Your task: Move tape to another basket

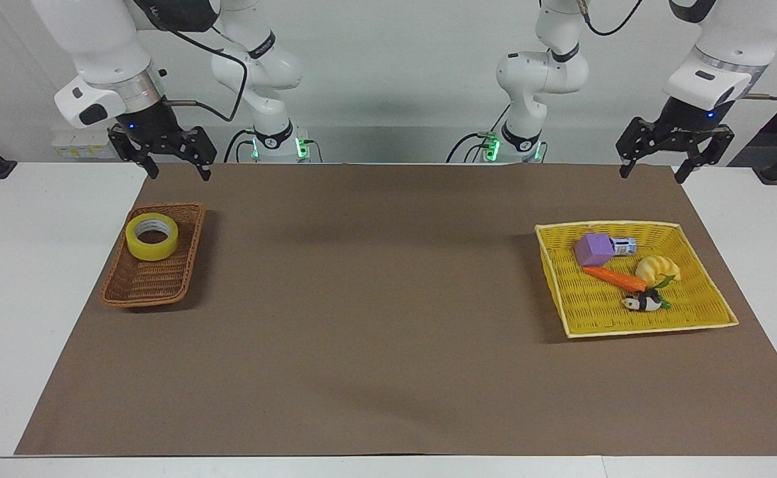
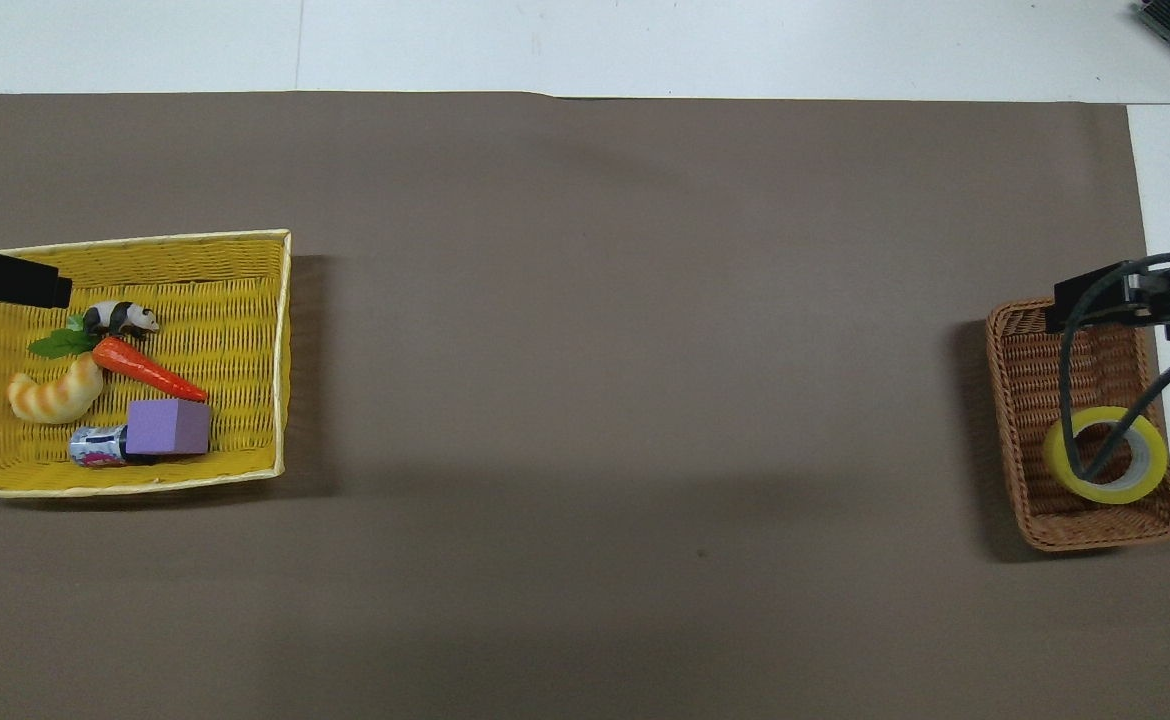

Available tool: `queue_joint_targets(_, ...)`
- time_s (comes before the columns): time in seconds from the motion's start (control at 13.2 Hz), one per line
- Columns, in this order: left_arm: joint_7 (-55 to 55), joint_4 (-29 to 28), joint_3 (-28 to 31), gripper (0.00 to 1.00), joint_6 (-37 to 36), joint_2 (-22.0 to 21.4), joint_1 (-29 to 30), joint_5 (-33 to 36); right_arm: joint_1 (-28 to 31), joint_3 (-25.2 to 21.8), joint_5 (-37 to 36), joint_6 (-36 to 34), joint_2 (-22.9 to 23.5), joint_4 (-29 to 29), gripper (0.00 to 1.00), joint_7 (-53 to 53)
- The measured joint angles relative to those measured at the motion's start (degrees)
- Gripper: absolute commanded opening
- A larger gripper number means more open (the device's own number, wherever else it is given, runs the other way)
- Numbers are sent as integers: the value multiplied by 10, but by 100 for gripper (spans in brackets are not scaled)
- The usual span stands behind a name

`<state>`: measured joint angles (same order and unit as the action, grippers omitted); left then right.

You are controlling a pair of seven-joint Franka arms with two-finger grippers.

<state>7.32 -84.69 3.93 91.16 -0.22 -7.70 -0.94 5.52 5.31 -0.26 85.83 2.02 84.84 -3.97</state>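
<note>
Facing view
Right fingers: I see the right gripper (image 1: pixel 172 160) raised, spread open, holding nothing.
Tape: the tape (image 1: pixel 152 237) lies flat, hole up, in the basket (image 1: pixel 176 279), below my right fingers and a little to the outer side of them, at the basket's end nearest the robots.
Left fingers: the left gripper (image 1: pixel 654 162) waits with open, empty fingers above the mat edge, up from the yellow basket (image 1: pixel 707 312).
Step in hand: I judge the tape placed and the task about done; I have lifted clear so no finger clips the roll or rim.
Textures: the tape is a glossy translucent yellow ring with a pale core; the basket is brown wicker with sloped walls, likely light enough to slide if nudged.

Overhead view
Right fingers: only the tip of the right gripper (image 2: pixel 1125 300) shows, over the basket (image 2: pixel 1015 400) end farthest from the robots; a black cable (image 2: pixel 1070 400) hangs from it across the tape (image 2: pixel 1105 461).
Cable care: I judge the loop the one snag risk, so I keep it slack.
Yellow basket: the carrot (image 2: pixel 148 368), croissant toy (image 2: pixel 53 394), purple block (image 2: pixel 168 427) and panda (image 2: pixel 121 317) sit in the yellow basket (image 2: pixel 245 260), beside the left gripper (image 2: pixel 7 281) tip.
Mat: the brown mat (image 2: pixel 585 300) is matte and flat.
</note>
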Motion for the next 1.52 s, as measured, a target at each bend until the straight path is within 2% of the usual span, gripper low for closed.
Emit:
queue_joint_targets(0.53, 0, 0, 0, 100, 0, 0, 0, 0, -1, -14, 0, -6, 0, 0, 100, 0)
queue_joint_targets(0.83, 0, 0, 0, 100, 0, 0, 0, 0, -66, -92, 0, -10, -1, -2, 100, 0)
queue_joint_targets(0.91, 0, 0, 0, 100, 0, 0, 0, 0, -73, -98, 0, -13, -1, -3, 100, 0)
queue_joint_targets(1.52, 0, 0, 0, 100, 0, 0, 0, 0, -76, -100, 0, -20, -7, -5, 100, 0)
